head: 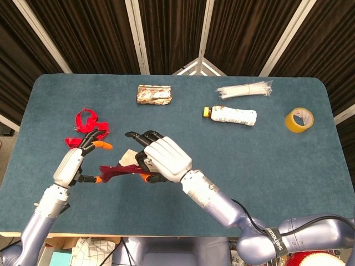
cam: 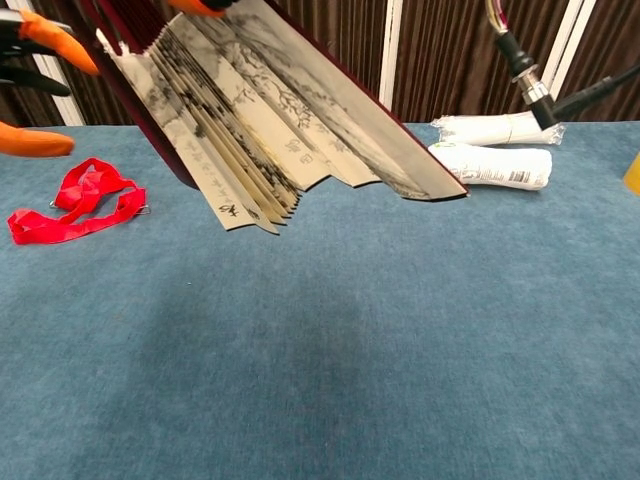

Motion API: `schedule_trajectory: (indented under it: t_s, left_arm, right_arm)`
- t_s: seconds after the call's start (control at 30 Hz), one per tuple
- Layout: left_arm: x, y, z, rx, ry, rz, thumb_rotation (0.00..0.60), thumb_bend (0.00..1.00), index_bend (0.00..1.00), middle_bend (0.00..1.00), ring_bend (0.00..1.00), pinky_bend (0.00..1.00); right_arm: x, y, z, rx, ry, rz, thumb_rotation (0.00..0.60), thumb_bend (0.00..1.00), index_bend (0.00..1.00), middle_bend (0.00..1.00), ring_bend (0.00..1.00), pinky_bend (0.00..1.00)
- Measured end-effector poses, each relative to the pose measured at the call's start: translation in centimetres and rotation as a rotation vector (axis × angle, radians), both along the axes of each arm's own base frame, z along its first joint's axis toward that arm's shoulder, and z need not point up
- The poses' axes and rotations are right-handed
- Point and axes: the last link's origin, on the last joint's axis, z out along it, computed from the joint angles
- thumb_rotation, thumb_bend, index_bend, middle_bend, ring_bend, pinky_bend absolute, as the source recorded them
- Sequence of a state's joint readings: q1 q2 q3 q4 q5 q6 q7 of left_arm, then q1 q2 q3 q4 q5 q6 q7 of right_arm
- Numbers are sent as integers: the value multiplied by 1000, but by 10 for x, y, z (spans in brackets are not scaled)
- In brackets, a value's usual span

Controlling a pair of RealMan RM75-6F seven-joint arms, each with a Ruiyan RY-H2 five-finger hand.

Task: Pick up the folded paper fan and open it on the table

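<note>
The paper fan (head: 115,170) has dark red outer ribs and cream leaves with ink painting. It is held above the table, partly spread. In the chest view the fan (cam: 270,110) fills the upper left, its folds hanging down toward the cloth. My right hand (head: 163,159) grips it near the pivot, fingers wrapped over the ribs. My left hand (head: 75,165) is just left of the fan's dark end, its orange-tipped fingers (cam: 45,38) apart, with that end lying between thumb and finger. I cannot tell whether they touch it.
A red ribbon (head: 83,122) lies at the left, behind my left hand. Further back are a wrapped packet (head: 154,94), a white bottle (head: 233,115) on its side and a bundle of white straws (head: 244,90). A yellow tape roll (head: 299,119) sits far right.
</note>
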State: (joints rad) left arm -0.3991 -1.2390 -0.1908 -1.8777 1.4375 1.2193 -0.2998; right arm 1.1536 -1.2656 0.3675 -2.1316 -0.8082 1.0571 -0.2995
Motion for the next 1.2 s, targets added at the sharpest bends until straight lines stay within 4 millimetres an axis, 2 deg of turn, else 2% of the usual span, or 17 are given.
schedule_trajectory:
  t_s: [0.4,0.67,0.77,1.07,1.2]
  left_arm:
    - [20,5,-16,-62,-63,-23,600,236,418,121,0,160]
    - [33,9,-23,-61,-94,-38,600,439,550,179,0,160]
    - [34,9,-23,-46,-102,-31,600,481,577,189,0,160]
    - [35,11,-24,-38,-93,-16,600,488,608,199,0,160]
    - [36,13,-27,-46,-89,-14,600,499,657,232,0,160]
  right_arm:
    - [5,6,3,3,-6,10,600,542,787,137,223,170]
    - [5,7,4,-3,2,12,600,542,786,137,223,170]
    - [2,5,4,-12,12,7,600,542,786,138,223,171]
    - [-4,4,4,-4,12,-9,600,542,787,138,224,170]
    - [-4,4,4,-3,16,-3,600,542,790,137,223,171]
